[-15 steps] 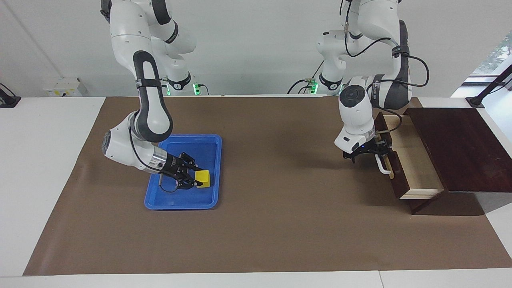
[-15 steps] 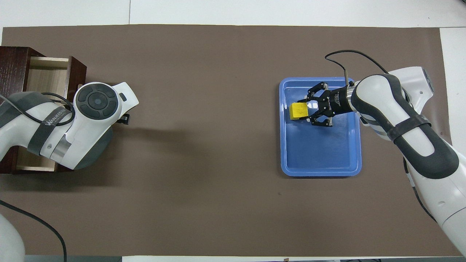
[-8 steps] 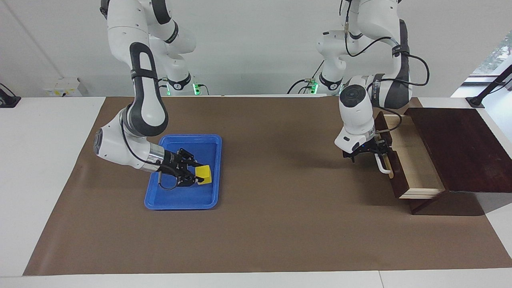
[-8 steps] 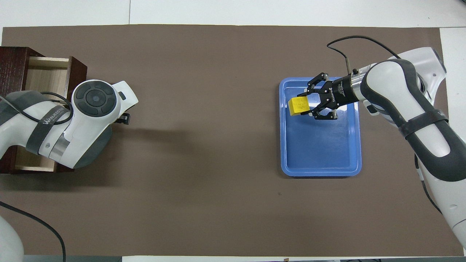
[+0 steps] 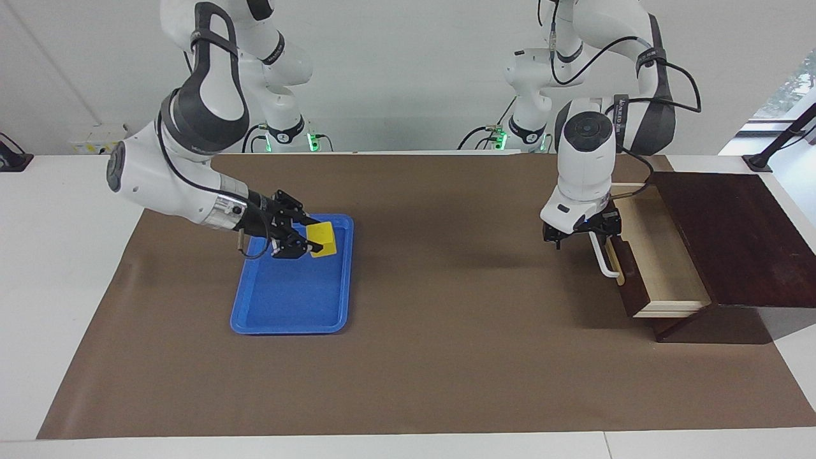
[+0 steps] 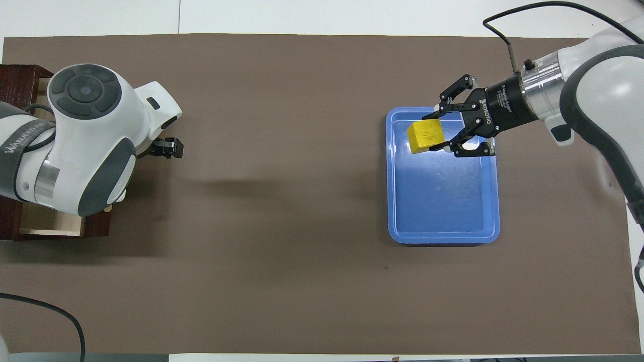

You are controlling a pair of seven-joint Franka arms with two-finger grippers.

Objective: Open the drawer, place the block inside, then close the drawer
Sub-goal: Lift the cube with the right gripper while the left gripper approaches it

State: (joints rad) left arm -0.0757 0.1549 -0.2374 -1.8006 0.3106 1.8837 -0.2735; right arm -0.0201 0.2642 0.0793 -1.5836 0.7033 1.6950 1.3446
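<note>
Block (image 5: 323,238): yellow cube, clamped between the fingers of the right gripper (image 5: 310,243) and lifted clear of the blue tray (image 5: 287,319). We see it hanging over the end of the tray farther from the robots; in the overhead view it covers the tray corner toward the middle of the table. The right arm reaches in high from its own end of the table, gripper slanting down, its outer links splayed to either side of the cube. We read one cube face pointing up, slightly tilted.

Tray sits on the brown mat (image 5: 446,357), toward the right arm's end, nothing else in it that we can make out.

Drawer (image 5: 656,268): pulled out of the low dark box (image 5: 733,236) at the left arm's end of the table, pale wood floor showing. We note its white handle (image 5: 599,255) on the front, facing the middle of the table.

Left gripper (image 5: 580,231) hangs above the handle, pointing down. We cannot see contact with the handle. Its fingers stand apart, as far as we can judge, and hold nothing. In the overhead view the left arm's wrist covers most of the drawer, and only a dark tip of the gripper shows past it.
</note>
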